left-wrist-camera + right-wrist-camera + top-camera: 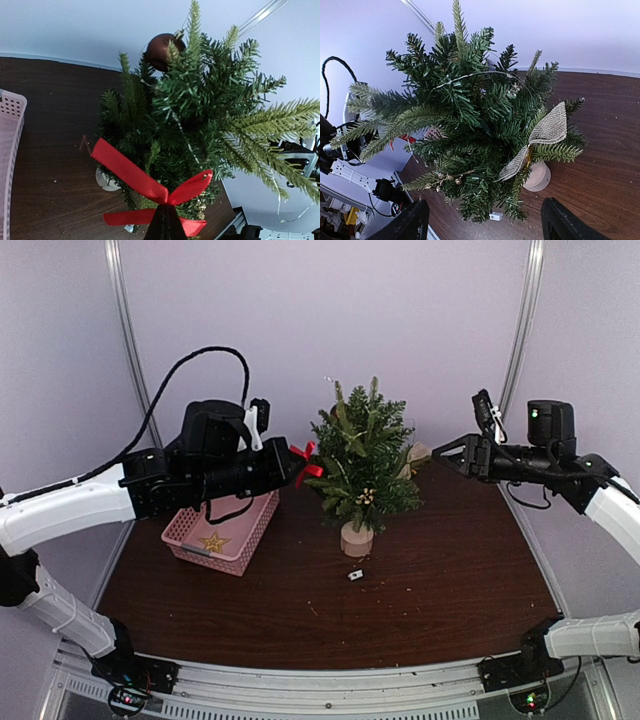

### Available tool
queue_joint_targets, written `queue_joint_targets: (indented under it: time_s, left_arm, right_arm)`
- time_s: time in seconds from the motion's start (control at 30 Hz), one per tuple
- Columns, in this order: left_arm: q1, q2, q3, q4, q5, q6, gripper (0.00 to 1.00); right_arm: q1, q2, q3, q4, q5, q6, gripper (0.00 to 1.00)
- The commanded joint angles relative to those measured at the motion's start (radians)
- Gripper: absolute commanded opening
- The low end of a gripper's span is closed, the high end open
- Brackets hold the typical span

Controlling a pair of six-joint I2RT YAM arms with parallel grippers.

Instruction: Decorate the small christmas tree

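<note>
The small christmas tree (pixel 362 465) stands mid-table on a pale wooden stump (pixel 356 539); it also fills the left wrist view (pixel 200 115) and the right wrist view (pixel 470 125). My left gripper (pixel 296 462) is shut on a red ribbon bow (pixel 150 187), holding it against the tree's left side. The same bow (pixel 307 462) shows red at the tree's left edge. A dark red bauble (pixel 164 50) hangs near the top. A burlap bow (pixel 540 140) sits on the tree's right side, and a gold berry sprig (pixel 445 176) lower down. My right gripper (pixel 440 454) is open, just right of the tree.
A pink basket (pixel 222 530) with a gold star (pixel 213 541) in it stands left of the tree, under my left arm. A small white tag (pixel 355 575) lies on the dark wood table (pixel 450 580) in front of the stump.
</note>
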Motion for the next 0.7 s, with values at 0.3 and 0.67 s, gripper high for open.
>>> queue_joint_targets:
  time_s: [0.3, 0.67]
  left_arm:
    - [-0.095, -0.017, 0.103, 0.135, -0.058, -0.037, 0.00]
    - [-0.098, 0.053, 0.061, 0.206, -0.044, -0.136, 0.00]
  right_arm:
    - [-0.004, -0.019, -0.018, 0.013, 0.014, -0.012, 0.81]
    - [-0.003, -0.009, -0.020, 0.020, 0.011, -0.009, 0.81]
